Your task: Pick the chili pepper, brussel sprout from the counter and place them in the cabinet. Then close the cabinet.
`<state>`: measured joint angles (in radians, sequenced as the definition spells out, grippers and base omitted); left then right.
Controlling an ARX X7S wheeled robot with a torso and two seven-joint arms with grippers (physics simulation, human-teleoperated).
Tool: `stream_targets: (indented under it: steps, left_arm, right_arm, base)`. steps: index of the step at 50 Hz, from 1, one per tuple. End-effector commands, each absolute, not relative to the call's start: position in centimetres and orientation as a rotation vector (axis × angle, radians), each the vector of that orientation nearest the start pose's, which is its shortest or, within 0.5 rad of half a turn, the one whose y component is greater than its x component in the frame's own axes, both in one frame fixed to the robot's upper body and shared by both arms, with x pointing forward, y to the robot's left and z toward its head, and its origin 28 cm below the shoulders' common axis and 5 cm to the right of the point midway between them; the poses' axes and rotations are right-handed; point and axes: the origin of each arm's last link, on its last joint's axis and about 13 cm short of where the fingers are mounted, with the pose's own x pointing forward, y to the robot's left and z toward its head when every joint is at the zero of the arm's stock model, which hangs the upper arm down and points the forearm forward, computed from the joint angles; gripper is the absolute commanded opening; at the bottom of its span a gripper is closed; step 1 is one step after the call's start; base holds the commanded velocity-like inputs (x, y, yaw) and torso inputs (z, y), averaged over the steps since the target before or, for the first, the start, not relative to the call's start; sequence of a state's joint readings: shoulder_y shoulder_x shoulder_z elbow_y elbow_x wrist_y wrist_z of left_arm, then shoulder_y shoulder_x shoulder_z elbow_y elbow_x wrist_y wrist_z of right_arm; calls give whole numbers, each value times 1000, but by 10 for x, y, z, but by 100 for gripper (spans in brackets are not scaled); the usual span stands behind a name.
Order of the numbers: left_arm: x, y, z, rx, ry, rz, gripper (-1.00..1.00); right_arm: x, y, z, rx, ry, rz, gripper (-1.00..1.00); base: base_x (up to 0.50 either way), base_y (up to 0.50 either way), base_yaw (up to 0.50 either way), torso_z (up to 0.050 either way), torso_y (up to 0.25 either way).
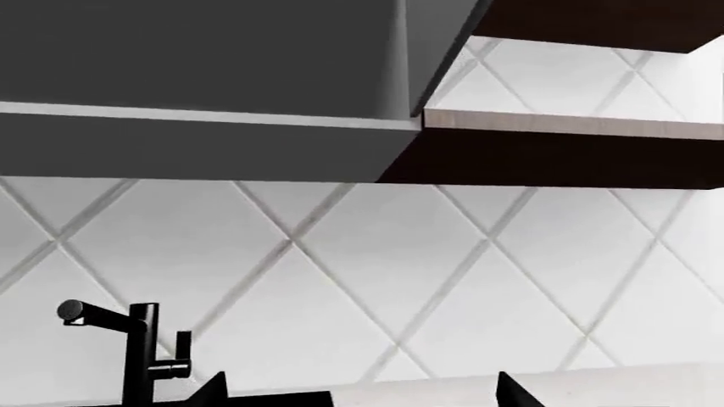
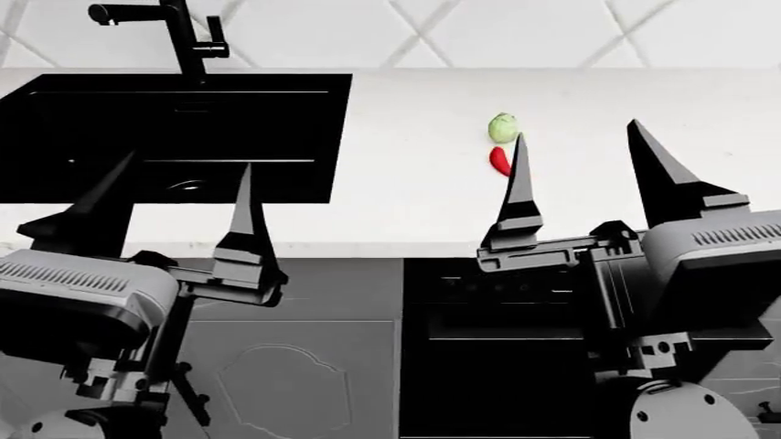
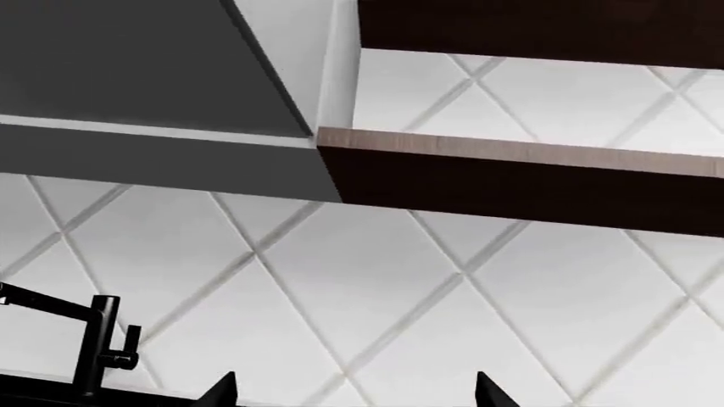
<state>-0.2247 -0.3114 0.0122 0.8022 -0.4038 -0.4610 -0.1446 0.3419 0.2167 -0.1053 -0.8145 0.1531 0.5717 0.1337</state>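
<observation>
On the white counter (image 2: 415,197) lies the red chili pepper (image 2: 499,162), and the pale-green brussel sprout (image 2: 504,127) sits just behind it, touching or nearly so. In the head view, my right gripper (image 2: 586,169) is open and empty, held in front of the counter's edge. Its left finger rises just right of the pepper. Left of it, my left gripper (image 2: 177,201) hangs open and empty before the sink. A grey wall cabinet (image 1: 203,76) shows high up in both wrist views. Only the fingertips (image 1: 515,392) of each gripper show there, wide apart.
A black sink (image 2: 183,128) with a black faucet (image 2: 183,32) fills the counter's left part. Dark lower cabinet fronts (image 2: 488,347) stand below the counter edge. A dark wood shelf (image 3: 520,182) hangs beside the grey cabinet against the diamond-tiled wall (image 3: 374,288).
</observation>
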Motion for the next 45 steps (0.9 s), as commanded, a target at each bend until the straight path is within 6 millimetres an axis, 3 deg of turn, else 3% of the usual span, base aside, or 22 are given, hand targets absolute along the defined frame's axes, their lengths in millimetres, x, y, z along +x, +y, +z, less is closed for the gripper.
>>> stream_targets:
  steps: [1, 17, 31, 45]
  left_arm:
    - [204, 226, 188, -16, -511, -167, 100]
    - [204, 226, 188, -3, -507, -179, 100]
    - [209, 228, 184, -5, -504, -178, 100]
    - [206, 231, 188, 0, -496, -156, 100]
  right_arm:
    - [214, -100, 205, -81, -547, 76, 100]
    - [214, -102, 209, -60, -530, 99, 100]
    - [214, -101, 208, -72, -525, 96, 100]
    - [215, -103, 214, -55, -500, 121, 100]
  base:
    - [0, 0, 0, 0, 0]
    - [92, 0, 0, 0, 0]
    - [0, -460, 0, 0, 0]
    - [93, 0, 0, 0, 0]
